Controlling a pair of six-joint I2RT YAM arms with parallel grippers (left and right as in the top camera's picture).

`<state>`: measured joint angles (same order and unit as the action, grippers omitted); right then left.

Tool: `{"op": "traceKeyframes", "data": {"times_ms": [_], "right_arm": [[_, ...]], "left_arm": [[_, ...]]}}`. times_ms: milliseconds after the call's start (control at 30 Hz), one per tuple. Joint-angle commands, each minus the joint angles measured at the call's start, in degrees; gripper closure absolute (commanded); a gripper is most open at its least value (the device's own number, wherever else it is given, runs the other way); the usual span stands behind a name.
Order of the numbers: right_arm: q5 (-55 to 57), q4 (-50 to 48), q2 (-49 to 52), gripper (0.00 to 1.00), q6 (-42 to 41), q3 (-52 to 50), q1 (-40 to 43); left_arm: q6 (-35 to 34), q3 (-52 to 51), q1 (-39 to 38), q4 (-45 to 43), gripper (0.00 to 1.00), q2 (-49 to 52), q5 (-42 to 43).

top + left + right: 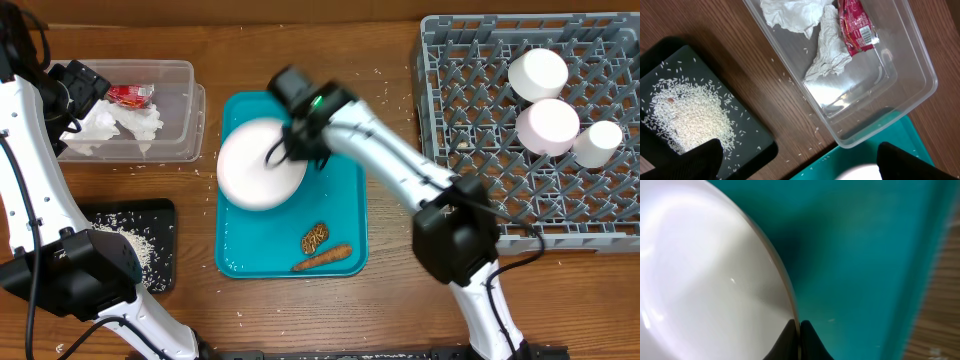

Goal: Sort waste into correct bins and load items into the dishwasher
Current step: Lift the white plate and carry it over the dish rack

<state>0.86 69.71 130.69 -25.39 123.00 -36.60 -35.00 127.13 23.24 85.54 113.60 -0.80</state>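
right gripper [799, 339] pinched the rim of the white plate [258, 168] on the teal tray [340, 200], a grip apparently meant to carry it edge-on to the dish rack [480, 130]; left gripper [800, 162] hung spread wide above the clear waste bin [865, 95] on the table [390, 310], holding nothing.

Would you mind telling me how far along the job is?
Done: tissues and a red wrapper lie in the clear bin, rice on the black tray, two white cups and a pink one in the rack. In hand: the right jaws pinch the plate by its rim. Left: racking it, plus two food scraps on the teal tray.
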Motion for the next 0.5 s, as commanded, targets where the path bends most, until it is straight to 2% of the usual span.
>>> {"op": "traceKeyframes", "data": {"times_ms": [0, 133, 267, 367, 467], "right_arm": [[9.6, 4.4, -5.8, 0.96, 0.3, 8.8, 6.9], [28.1, 11.3, -7.8, 0.96, 0.3, 16.7, 15.0], [41.6, 13.0, -8.5, 0.96, 0.3, 19.0, 22.3], [45.6, 12.7, -8.3, 0.96, 0.2, 18.4, 27.4], [43.5, 12.0, -7.7, 0.96, -0.4, 17.8, 31.4]], "left_arm": [[-0.8, 0.7, 0.0, -0.1, 0.0, -0.2, 0.2], [-0.8, 0.7, 0.0, -0.1, 0.0, -0.2, 0.2], [-0.8, 0.7, 0.0, -0.1, 0.0, -0.2, 0.2], [-0.8, 0.7, 0.0, -0.1, 0.0, -0.2, 0.2], [-0.8, 0.7, 0.0, -0.1, 0.0, -0.2, 0.2]]}}
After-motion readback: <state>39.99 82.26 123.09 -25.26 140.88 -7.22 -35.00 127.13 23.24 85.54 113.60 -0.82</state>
